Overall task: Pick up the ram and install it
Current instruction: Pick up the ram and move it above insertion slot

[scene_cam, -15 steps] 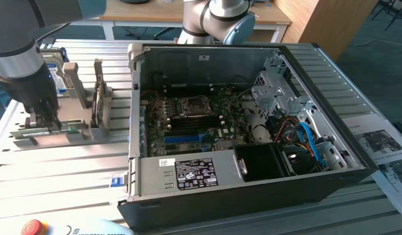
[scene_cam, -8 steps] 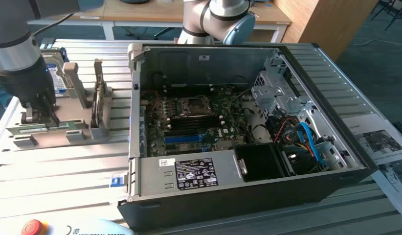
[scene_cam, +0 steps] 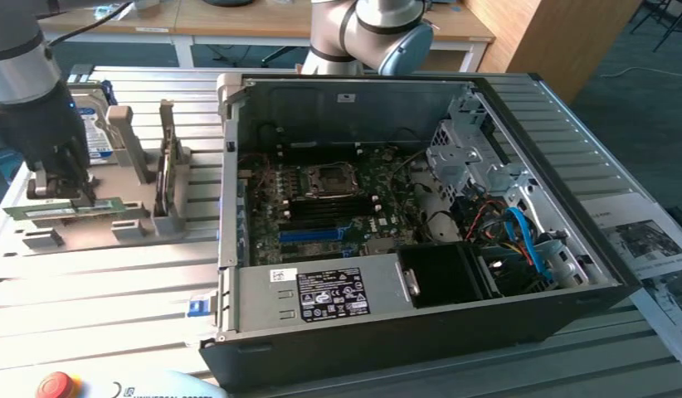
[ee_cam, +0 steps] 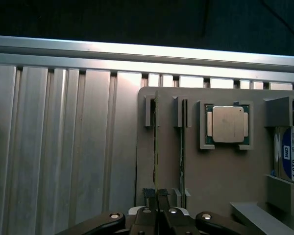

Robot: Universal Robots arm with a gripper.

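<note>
**Listener:** Where is the arm working?

**Describer:** In the exterior view the gripper [scene_cam: 75,195] reaches down at that view's left. It is over a grey holder [scene_cam: 131,228] on the slatted table [scene_cam: 98,290], well apart from the computer case [scene_cam: 430,327], which lies open.

**Listener:** And where is the ram?

**Describer:** The ram [scene_cam: 42,211] is a thin green stick held on its long edge above the holder's slots. It looks lifted already.

**Listener:** How do the jaws stand?

**Describer:** They are together, clamped across the ram's thin edge. In the wrist view the dark fingertips [ee_cam: 148,194] pinch it from both sides.

**Listener:** So which step is this?

**Describer:** It looks like the pick-up, with the grip made and the stick raised clear of the holder. Installing has not begun, and the motherboard [scene_cam: 330,207] inside the case is untouched.

**Listener:** Which way does the stick point?

**Describer:** In the exterior view its long axis runs nearly level, from that view's left to its right. In the wrist view it appears edge-on, as a fine line running straight away from the fingertips.

**Listener:** What would moving it call for?

**Describer:** Probably a steady carry to the case, with the board kept upright. Tilting could jam so thin a stick against the motherboard's slot walls.
</note>
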